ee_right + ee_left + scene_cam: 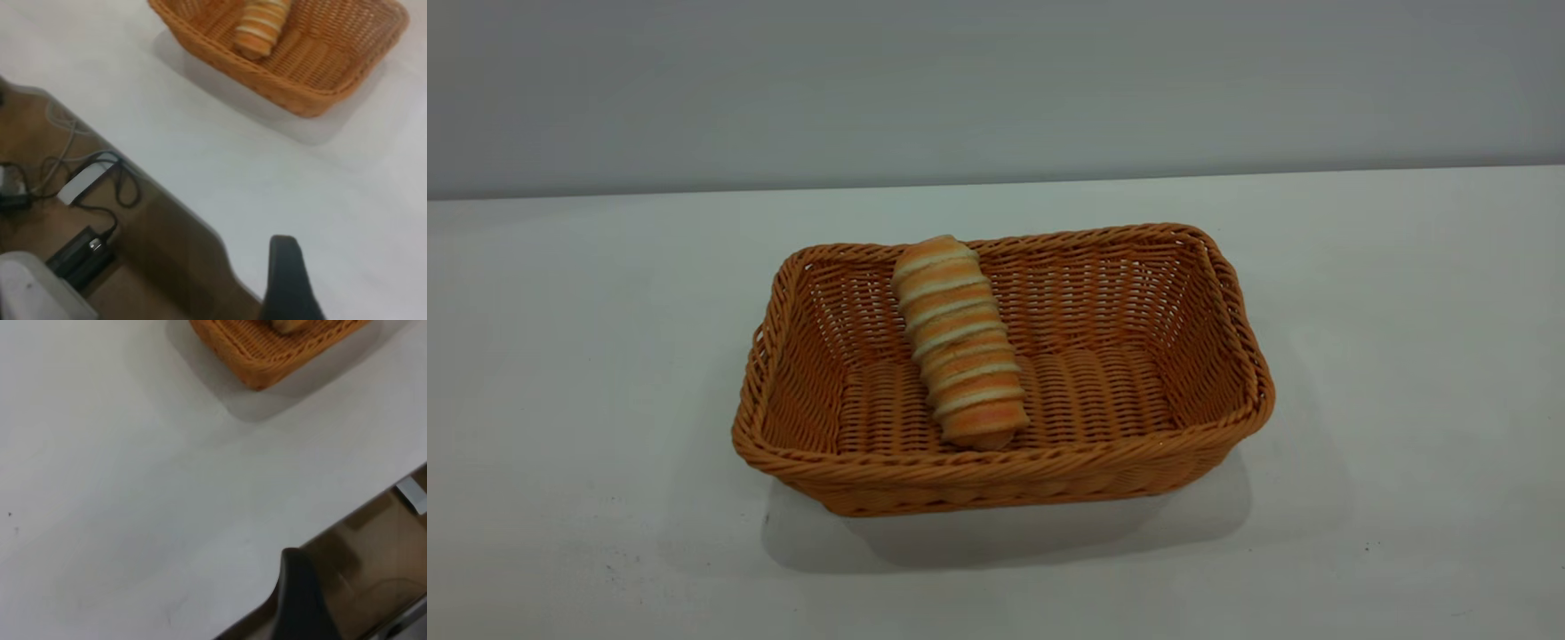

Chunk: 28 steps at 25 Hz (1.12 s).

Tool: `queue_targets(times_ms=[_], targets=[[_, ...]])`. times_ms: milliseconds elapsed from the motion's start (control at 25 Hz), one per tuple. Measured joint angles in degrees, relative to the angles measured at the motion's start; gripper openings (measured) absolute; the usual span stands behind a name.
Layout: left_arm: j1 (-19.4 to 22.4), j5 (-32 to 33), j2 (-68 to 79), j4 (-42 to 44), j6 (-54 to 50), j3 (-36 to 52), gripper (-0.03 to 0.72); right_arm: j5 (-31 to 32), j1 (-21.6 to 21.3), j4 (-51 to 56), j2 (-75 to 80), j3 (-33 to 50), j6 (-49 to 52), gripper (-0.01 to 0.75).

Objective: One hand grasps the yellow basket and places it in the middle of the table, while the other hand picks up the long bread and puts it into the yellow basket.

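The yellow basket sits at the centre of the exterior view on the white worktop. The long bread lies inside it, left of its middle, one end propped against the rear wall and the other on the woven floor.

Both placements look done. No arm appears in the exterior view. One dark finger of the left hand and one of the right show at the worktop's edge, well apart from the basket; whether either hand is wide or narrow, I cannot tell.

What remains is probably parking: keep both arms clear, so nothing nudges the basket or tips the leaning loaf.
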Motion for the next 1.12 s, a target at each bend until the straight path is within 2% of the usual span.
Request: queue_targets(times_ms=[400, 1120], targets=[[0.0, 0.0, -0.57, 0.0, 0.0, 0.0, 0.518, -1.01, 0.0, -8.23, -0.81, 2.72, 4.88, 0.557], [0.0, 0.0, -0.57, -0.05, 0.0, 0.09, 0.518, -1.01, 0.0, -8.41, -0.81, 2.75, 6.38, 0.557]])
